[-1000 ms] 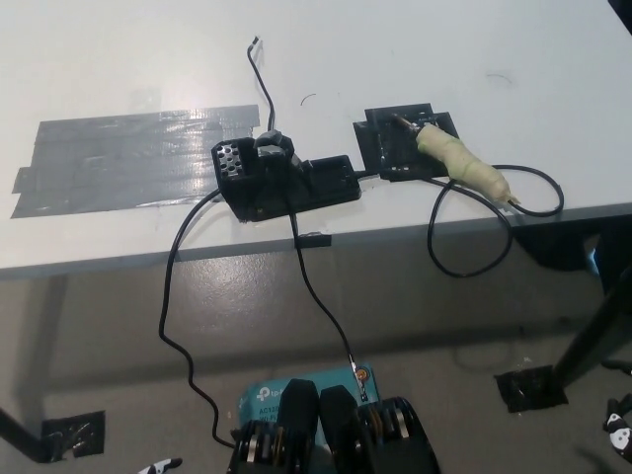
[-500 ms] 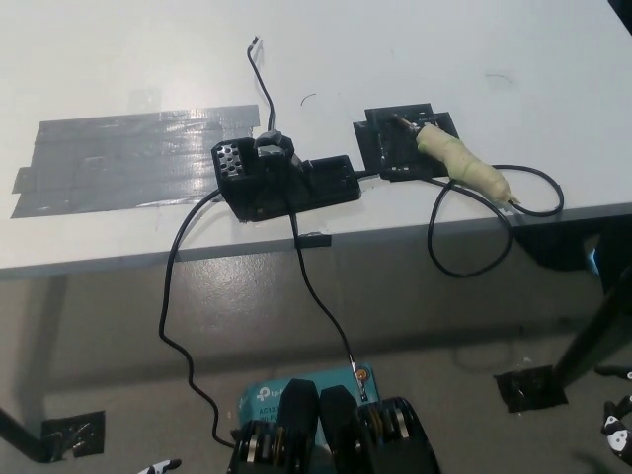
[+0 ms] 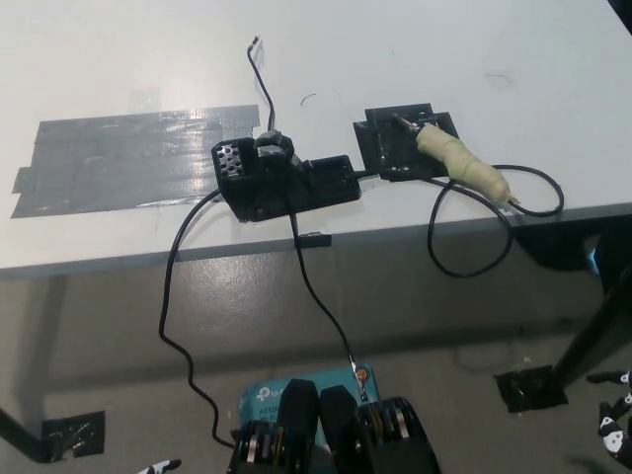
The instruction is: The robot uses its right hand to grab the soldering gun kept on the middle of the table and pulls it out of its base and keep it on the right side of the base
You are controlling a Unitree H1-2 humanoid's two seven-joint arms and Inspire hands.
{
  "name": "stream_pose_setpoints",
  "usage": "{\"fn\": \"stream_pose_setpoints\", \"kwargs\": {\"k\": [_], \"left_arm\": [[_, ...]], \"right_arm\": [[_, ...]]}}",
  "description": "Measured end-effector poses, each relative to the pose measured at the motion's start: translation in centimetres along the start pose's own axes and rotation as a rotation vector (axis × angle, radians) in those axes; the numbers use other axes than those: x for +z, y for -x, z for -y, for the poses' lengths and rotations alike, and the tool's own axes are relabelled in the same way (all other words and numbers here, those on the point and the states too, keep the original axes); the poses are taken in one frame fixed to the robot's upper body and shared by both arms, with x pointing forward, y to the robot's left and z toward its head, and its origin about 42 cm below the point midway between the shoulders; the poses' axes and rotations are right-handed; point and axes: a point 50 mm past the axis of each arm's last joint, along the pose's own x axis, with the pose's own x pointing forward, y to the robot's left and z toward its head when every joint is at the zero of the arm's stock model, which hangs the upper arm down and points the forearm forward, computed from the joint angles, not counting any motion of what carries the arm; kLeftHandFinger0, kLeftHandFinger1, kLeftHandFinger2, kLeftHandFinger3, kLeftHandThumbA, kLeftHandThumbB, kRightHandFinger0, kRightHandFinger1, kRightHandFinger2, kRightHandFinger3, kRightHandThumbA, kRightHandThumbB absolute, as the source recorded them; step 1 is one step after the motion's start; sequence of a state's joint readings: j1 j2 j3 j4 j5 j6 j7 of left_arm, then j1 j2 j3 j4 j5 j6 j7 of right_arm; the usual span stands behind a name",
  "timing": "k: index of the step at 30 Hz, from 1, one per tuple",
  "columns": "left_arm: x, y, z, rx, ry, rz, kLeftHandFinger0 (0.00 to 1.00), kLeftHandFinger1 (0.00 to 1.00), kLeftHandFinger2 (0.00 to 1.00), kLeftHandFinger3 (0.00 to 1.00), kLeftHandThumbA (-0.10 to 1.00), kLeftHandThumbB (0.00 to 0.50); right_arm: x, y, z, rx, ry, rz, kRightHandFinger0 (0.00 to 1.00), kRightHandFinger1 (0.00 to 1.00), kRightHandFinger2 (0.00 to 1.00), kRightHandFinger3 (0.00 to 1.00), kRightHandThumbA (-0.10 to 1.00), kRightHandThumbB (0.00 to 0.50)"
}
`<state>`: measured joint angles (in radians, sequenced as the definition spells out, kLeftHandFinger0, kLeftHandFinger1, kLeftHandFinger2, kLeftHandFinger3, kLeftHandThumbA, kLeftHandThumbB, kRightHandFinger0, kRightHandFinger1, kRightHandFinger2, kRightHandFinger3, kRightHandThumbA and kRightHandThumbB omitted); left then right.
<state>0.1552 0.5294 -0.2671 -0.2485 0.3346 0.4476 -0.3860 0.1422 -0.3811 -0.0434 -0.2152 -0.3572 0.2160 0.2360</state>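
White table point(image 3: 415, 39) carries a tape-wrapped beige soldering gun point(image 3: 462, 165) lying tip-first on its flat black base point(image 3: 390, 146), mid-right. Besides a fingertip of the left hand, only the black right hand point(image 3: 614, 415) shows, low right; I cannot tell its fingers' state.

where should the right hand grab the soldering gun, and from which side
Grip the soldering gun around its pale wrapped handle, mid-length, coming from above and the right. The handle lies slanted, its tip end resting on the small black base and its cord end toward the table edge, so that stretch is bare. The right hand is only partly visible at the bottom right.
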Motion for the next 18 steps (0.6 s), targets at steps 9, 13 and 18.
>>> {"fn": "stream_pose_setpoints", "kwargs": {"k": [9,13,18], "left_arm": [[0.00,0.01,0.00,0.000,-0.001,0.000,0.76,0.85,0.98,1.00,0.60,0.146],[0.00,0.01,0.00,0.001,-0.001,0.000,0.77,0.86,0.99,1.00,0.61,0.145],[0.00,0.00,0.00,0.001,-0.002,0.000,0.77,0.86,1.00,1.00,0.60,0.143]], "right_arm": [[0.14,-0.17,0.06,-0.002,0.001,0.003,0.00,0.04,0.30,0.69,0.32,0.094],[0.14,-0.17,0.07,-0.002,0.002,0.003,0.02,0.06,0.30,0.69,0.34,0.100],[0.10,-0.15,0.08,-0.002,-0.001,-0.007,0.04,0.09,0.31,0.70,0.32,0.093]]}}
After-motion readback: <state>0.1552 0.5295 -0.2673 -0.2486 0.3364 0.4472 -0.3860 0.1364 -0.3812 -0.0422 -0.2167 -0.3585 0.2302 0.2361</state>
